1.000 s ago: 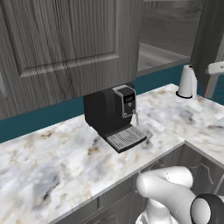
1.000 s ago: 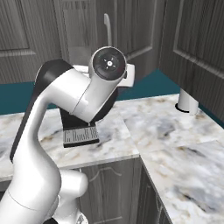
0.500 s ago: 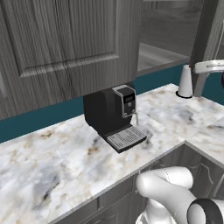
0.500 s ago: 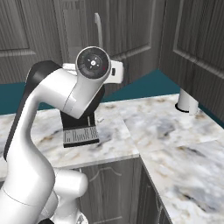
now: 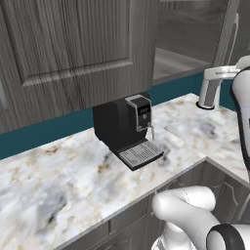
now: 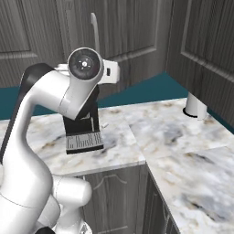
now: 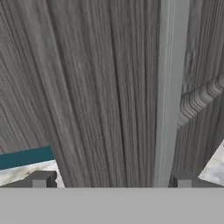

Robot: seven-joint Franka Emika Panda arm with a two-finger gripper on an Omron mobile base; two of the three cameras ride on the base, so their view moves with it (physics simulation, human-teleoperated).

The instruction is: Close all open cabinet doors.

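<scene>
Dark grey wood-grain cabinet doors hang over the marble counter. In the left base view one large door (image 5: 73, 49) stands near the camera, and beside it an open cabinet's inside (image 5: 188, 46) shows with a shelf. A further door (image 5: 233, 29) at the right carries a silver handle. In the right base view a door with a silver bar handle (image 6: 94, 32) rises behind my hand (image 6: 111, 72), and another door (image 6: 203, 36) juts out at the right. My gripper (image 7: 111, 181) is open, its fingertips (image 7: 39, 179) close to a door panel, with the handle (image 7: 170, 87) running between them.
A black coffee machine (image 5: 128, 126) stands on the marble counter (image 5: 58, 185) below the doors. A white cylinder (image 6: 196, 106) sits in the counter's far corner. A teal backsplash (image 6: 151, 89) runs along the wall. Base cabinets (image 6: 114, 196) lie under the counter edge.
My arm has swung left in the right base view and further in from the right edge in the left base view, the handled door swinging along with the hand. The gripper stayed open.
</scene>
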